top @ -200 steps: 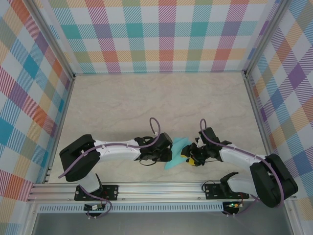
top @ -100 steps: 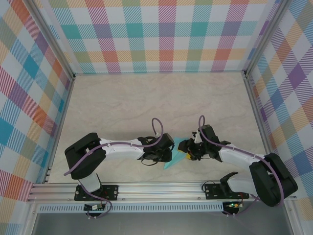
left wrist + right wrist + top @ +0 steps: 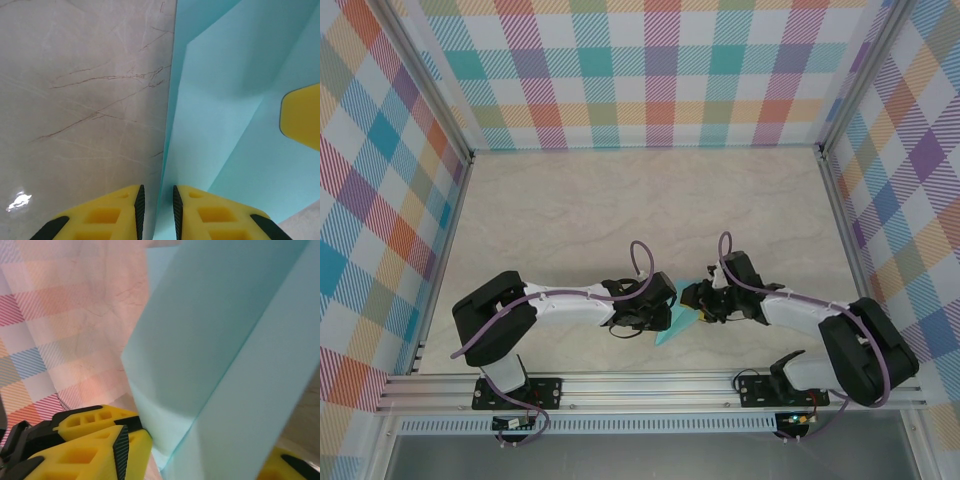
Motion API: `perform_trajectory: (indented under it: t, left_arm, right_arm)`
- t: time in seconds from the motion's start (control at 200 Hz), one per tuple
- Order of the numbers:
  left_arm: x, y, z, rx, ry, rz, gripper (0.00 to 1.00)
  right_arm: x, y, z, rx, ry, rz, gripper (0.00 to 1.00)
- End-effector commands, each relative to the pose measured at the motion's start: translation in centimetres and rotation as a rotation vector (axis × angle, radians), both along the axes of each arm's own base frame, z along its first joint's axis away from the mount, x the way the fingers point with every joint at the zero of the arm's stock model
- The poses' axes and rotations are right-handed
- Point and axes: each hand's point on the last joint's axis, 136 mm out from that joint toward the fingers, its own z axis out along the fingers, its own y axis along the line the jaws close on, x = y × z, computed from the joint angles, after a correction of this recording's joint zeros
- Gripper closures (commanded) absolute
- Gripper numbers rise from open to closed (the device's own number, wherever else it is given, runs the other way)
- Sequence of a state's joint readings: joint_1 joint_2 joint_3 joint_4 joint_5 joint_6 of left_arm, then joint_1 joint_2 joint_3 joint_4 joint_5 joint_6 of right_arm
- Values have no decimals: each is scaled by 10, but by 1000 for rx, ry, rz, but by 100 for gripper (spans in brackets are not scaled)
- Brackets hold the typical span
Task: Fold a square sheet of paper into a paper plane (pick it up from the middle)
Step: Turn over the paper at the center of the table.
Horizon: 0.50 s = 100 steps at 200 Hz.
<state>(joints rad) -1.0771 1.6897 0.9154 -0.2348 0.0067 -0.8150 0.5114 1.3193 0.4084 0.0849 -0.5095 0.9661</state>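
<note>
Left claw [image 3: 156, 200] part open over folded teal paper [image 3: 225, 150], right claw [image 3: 207, 450] straddling it

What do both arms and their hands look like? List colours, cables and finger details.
The left arm and right arm match: white shells, black joints and black bases, each trailed by a looping purple cable. The left hand and right hand have yellow fingers with cut-out pockets and black ribbed pads.
</note>
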Motion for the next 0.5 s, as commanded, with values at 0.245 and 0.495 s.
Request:
perform_trajectory:
  t: [0.245, 0.495]
  left_arm:
    - [8, 2, 8, -18, -19, 41, 76]
    - [10, 6, 19, -53, -47, 65, 75]
  right_arm:
    - [16, 21, 4, 9, -73, 84, 68]
    - [19, 25, 2, -29, -80, 130, 87]
